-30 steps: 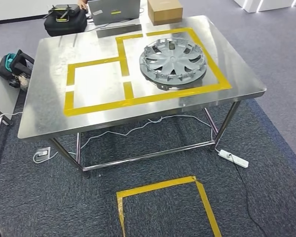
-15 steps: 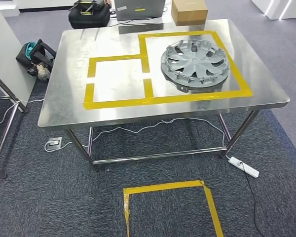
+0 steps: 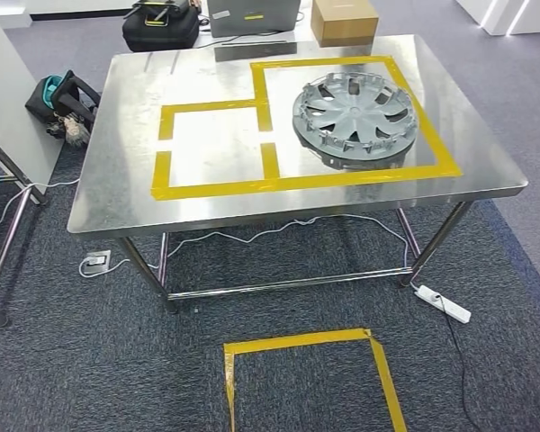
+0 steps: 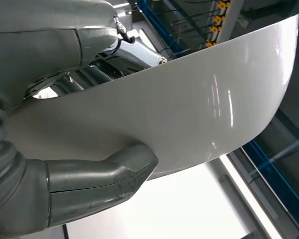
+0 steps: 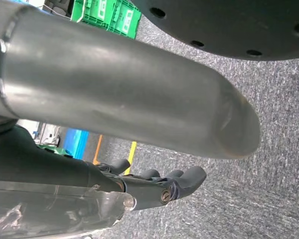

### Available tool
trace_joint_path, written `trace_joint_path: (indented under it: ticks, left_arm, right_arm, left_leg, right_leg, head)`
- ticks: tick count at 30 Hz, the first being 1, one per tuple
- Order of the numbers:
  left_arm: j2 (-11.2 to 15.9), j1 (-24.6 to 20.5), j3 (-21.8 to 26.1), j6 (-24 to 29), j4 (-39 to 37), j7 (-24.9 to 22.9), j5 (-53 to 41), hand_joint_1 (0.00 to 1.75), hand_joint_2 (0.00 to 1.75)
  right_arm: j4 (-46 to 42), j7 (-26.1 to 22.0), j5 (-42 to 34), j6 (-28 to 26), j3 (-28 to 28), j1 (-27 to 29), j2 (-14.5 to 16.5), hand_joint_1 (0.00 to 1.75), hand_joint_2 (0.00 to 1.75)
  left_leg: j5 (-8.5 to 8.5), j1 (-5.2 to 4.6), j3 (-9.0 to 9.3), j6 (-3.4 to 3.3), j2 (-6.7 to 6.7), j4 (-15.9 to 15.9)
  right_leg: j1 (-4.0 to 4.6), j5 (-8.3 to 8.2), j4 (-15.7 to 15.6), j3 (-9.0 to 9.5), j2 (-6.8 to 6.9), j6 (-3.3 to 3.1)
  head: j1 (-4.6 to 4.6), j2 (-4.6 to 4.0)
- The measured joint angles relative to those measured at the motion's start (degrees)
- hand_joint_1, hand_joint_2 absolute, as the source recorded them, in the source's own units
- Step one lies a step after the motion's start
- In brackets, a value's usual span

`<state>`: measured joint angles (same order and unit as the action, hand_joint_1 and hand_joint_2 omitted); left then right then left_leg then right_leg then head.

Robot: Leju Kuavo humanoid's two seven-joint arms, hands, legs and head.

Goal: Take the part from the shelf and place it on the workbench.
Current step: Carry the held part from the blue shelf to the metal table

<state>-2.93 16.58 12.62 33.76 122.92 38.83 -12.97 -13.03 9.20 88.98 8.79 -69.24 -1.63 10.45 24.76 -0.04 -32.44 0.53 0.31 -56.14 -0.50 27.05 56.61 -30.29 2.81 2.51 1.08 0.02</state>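
1. The room has a grey carpet, and a shiny steel table [image 3: 118, 193] stands in front of the robot. A bag [image 3: 60, 103] lies on the floor past the table's left end.
2. On the left of the table is a small yellow tape box [image 3: 161, 171] with nothing in it. On the right is a bigger tape box with a grey wheel cover [image 3: 354, 119] lying flat inside it.
3. The left robot hand [image 4: 65, 181] holds the white part [image 4: 185, 99]. Its thumb [image 4: 114, 172] presses one face and its dark fingers press the other. The part is long and curved, and it stretches away from the hand.
4. The table lies ahead of the left robot hand, so that hand will likely carry the part forward. I think the small tape box is the spot, as it is on that hand's side.
5. The right robot hand [image 5: 65, 169] hangs over the carpet. Its thumb sticks out away from its fingers [image 5: 178, 181]. It holds nothing.
6. A second ago the table looked further left and tilted. The whole picture shifted, so the robot's head moved, not the things. Half a second ago it looked almost the same as now.
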Motion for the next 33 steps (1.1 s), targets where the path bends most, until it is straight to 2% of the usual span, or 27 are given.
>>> trace_joint_path:
  ticks: [12, 15, 16, 18, 19, 20, 21, 22, 23, 24, 25, 26, 27, 28, 30, 32, 33]
  left_arm:
    - [0.0, 0.3, -0.1, 0.1, 0.0, -0.4, -0.3, 1.75, 1.75]
    - [0.0, 0.5, -0.1, 0.1, 0.0, -0.6, -0.3, 1.75, 1.75]
    - [0.0, 0.5, -0.1, 0.1, 0.0, -0.6, -0.3, 1.75, 1.75]
    - [0.0, 0.5, -0.1, 0.1, 0.0, -0.6, -0.3, 1.75, 1.75]
    - [0.0, 0.5, -0.1, 0.1, 0.0, -0.6, -0.2, 1.75, 1.75]
    - [-0.1, 0.6, -0.1, 0.1, 0.0, -0.6, -0.2, 1.75, 1.75]
    - [-0.1, 0.6, -0.1, 0.1, 0.0, -0.6, -0.3, 1.75, 1.75]
    - [-0.1, 0.6, -0.1, 0.1, 0.0, -0.6, -0.3, 1.75, 1.75]
    - [-0.1, 0.7, -0.1, 0.0, 0.0, -0.7, -0.3, 1.75, 1.75]
    - [-0.2, 0.7, -0.1, 0.0, 0.0, -0.7, -0.3, 1.75, 1.75]
    - [-0.2, 0.7, -0.1, 0.0, 0.0, -0.7, -0.3, 1.75, 1.75]
    - [-0.2, 0.7, -0.1, 0.0, 0.0, -0.7, -0.3, 1.75, 1.75]
    - [-0.2, 0.6, -0.1, 0.0, 0.0, -0.7, -0.3, 1.75, 1.75]
    - [-0.1, 0.6, -0.2, 0.0, 0.0, -0.7, -0.3, 1.75, 1.75]
    - [-0.1, 0.6, -0.3, 0.0, 0.0, -0.7, -0.3, 1.75, 1.75]
    - [-0.1, 0.4, -0.4, 0.0, 0.0, -0.7, -0.3, 1.75, 1.75]
    - [-0.1, 0.4, -0.4, 0.0, 0.0, -0.7, -0.3, 1.75, 1.75]
  right_arm:
    - [0.0, -0.4, 0.2, -0.4, 0.0, 0.0, 0.0, 0.00, 0.00]
    - [0.0, -0.4, 0.2, -0.4, 0.0, 0.0, 0.0, 0.00, 0.00]
    - [0.0, -0.4, 0.2, -0.4, 0.0, 0.0, 0.1, 0.00, 0.00]
    - [0.0, -0.5, 0.2, -0.4, 0.0, 0.0, 0.1, 0.00, 0.00]
    - [0.0, -0.5, 0.2, -0.4, 0.0, 0.1, 0.1, 0.00, 0.00]
    - [0.0, -0.5, 0.2, -0.4, 0.0, 0.1, 0.1, 0.00, 0.00]
    - [0.0, -0.5, 0.2, -0.5, 0.0, 0.2, 0.1, 0.00, 0.00]
    - [0.0, -0.5, 0.2, -0.5, 0.0, 0.3, 0.1, 0.00, 0.00]
    - [0.0, -0.5, 0.2, -0.5, 0.0, 0.3, 0.1, 0.00, 0.00]
    - [0.0, -0.5, 0.2, -0.5, 0.0, 0.4, 0.1, 0.00, 0.00]
    - [0.1, -0.5, 0.2, -0.5, 0.0, 0.4, 0.2, 0.00, 0.00]
    - [0.2, -0.5, 0.2, -0.5, 0.0, 0.3, 0.3, 0.00, 0.00]
    - [0.2, -0.6, 0.3, -0.6, 0.0, 0.3, 0.4, 0.00, 0.00]
    - [0.2, -0.6, 0.3, -0.6, 0.0, 0.3, 0.4, 0.00, 0.00]
    - [0.2, -0.6, 0.4, -0.7, 0.0, 0.5, 0.3, 0.00, 0.00]
    - [0.2, -0.6, 0.4, -0.7, 0.0, 0.5, 0.3, 0.00, 0.00]
    - [0.2, -0.7, 0.4, -0.7, 0.0, 0.5, 0.3, 0.00, 0.00]
  left_leg:
    - [0.05, 0.05, -0.02, -0.12, -0.01, 0.2]
    - [0.34, 0.28, 0.78, -1.96, -0.21, 1.6]
    - [0.26, 0.45, 1.40, -2.52, -0.30, 2.1]
    - [0.00, 0.63, 2.01, -2.67, -0.45, 2.7]
    - [-0.03, 0.71, 2.03, -2.58, -0.57, 2.6]
    - [-0.01, 0.83, 2.07, -2.34, -0.73, 2.6]
    - [0.06, 1.06, 2.16, -1.97, -0.95, 2.5]
    - [0.19, 1.41, 2.31, -1.43, -1.19, 2.4]
    - [0.43, 1.84, 2.46, -0.78, -1.40, 2.2]
    - [0.74, 2.14, 2.51, 0.01, -1.57, 1.7]
    - [1.13, 2.38, 2.33, 0.80, -1.73, 1.0]
    - [1.57, 2.46, 1.99, 1.44, -1.81, 0.3]
    - [1.90, 2.46, 1.72, 1.98, -1.86, -0.3]
    - [2.18, 2.55, 1.49, 2.29, -1.90, -0.7]
    - [2.55, 2.63, 1.43, 2.75, -1.66, -1.3]
    - [3.65, 2.45, -0.46, 2.86, -1.18, -4.9]
    - [4.70, 2.26, -2.51, 2.73, -0.98, -8.4]
  right_leg:
    - [0.04, -0.19, 0.1, 0.16, -0.01, 0.14]
    - [-0.16, -0.74, 1.6, -0.20, -0.38, 1.06]
    - [-0.19, 0.07, 3.2, -1.13, -0.97, 1.25]
    - [-0.24, 3.36, 9.3, -4.43, -2.30, 1.15]
    - [-0.31, 5.00, 12.8, -6.33, -2.61, 1.21]
    - [-0.44, 5.97, 15.4, -7.76, -2.70, 1.35]
    - [-0.65, 5.84, 16.0, -8.27, -2.71, 1.68]
    - [-0.98, 4.62, 14.6, -7.70, -2.71, 2.08]
    - [-1.44, 2.61, 11.4, -6.20, -2.72, 2.59]
    - [-1.91, 1.04, 7.8, -4.53, -3.05, 3.35]
    - [-2.21, 0.84, 4.9, -3.28, -3.46, 3.45]
    - [-2.40, 0.87, 3.5, -2.55, -3.81, 3.19]
    - [-2.42, 1.58, 3.2, -2.62, -4.11, 2.65]
    - [-2.36, 2.06, 3.6, -2.71, -4.08, 1.66]
    - [-2.29, 1.86, 4.2, -2.46, -3.88, 0.78]
    - [-2.10, 2.07, 4.1, -1.64, -3.78, 0.25]
    - [-1.94, 2.19, 3.9, -1.28, -3.72, 0.01]
  head:
    - [-0.01, 0.00]
    - [-0.01, -0.01]
    - [-0.12, -0.01]
    - [-0.46, -0.02]
    - [-0.58, -0.02]
    - [-0.63, -0.02]
    - [-0.63, -0.02]
    - [-0.64, -0.02]
    - [-0.65, -0.02]
    - [-0.75, -0.02]
    - [-1.03, -0.02]
    - [-1.17, -0.01]
    - [-1.27, -0.01]
    - [-1.28, -0.01]
    - [-0.92, -0.02]
    - [-0.60, -0.02]
    - [-0.47, -0.02]
